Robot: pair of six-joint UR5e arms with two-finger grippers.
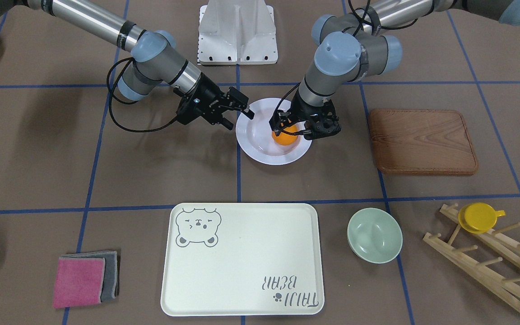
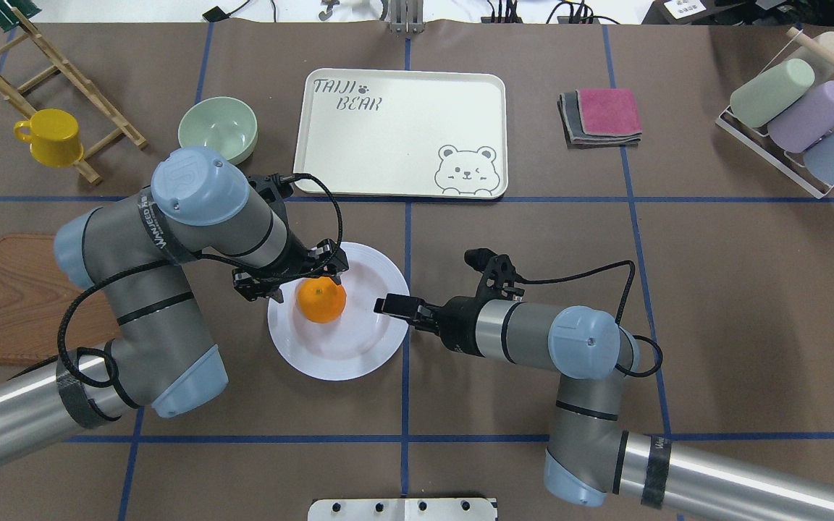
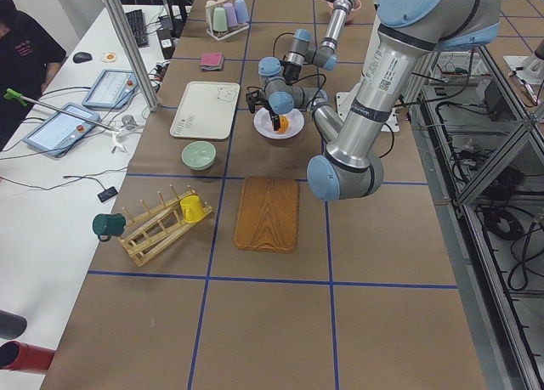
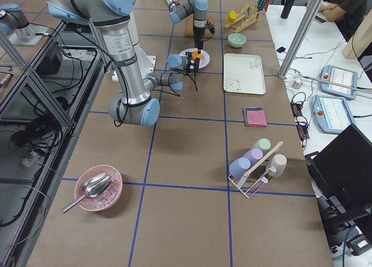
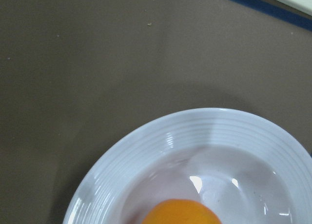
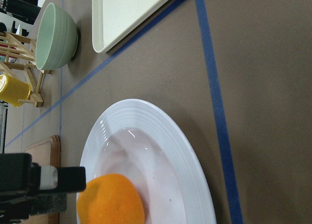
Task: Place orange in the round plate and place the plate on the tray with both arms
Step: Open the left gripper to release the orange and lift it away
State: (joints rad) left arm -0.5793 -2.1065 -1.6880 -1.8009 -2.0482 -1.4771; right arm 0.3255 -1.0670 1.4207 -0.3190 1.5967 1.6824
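Observation:
The orange [image 2: 321, 301] lies inside the round white plate [image 2: 337, 362] at mid-table. My left gripper [image 2: 301, 278] hangs just over the orange with its jaws spread, and the fruit rests on the plate. In the right wrist view one of its fingers [image 6: 48, 177] sits right beside the orange [image 6: 111, 199]. My right gripper [image 2: 390, 305] is level with the plate's right rim, jaws apart, and I cannot tell if it touches the rim. The cream bear tray [image 2: 402, 123] lies farther out, beyond a blue tape line.
A wooden board [image 1: 422, 141] lies on my left. The mint bowl [image 1: 374, 234] and a wooden rack with a yellow cup [image 1: 480, 216] stand beside the tray. Folded cloths [image 1: 84, 280] and a cup rack [image 2: 793, 116] are on my right.

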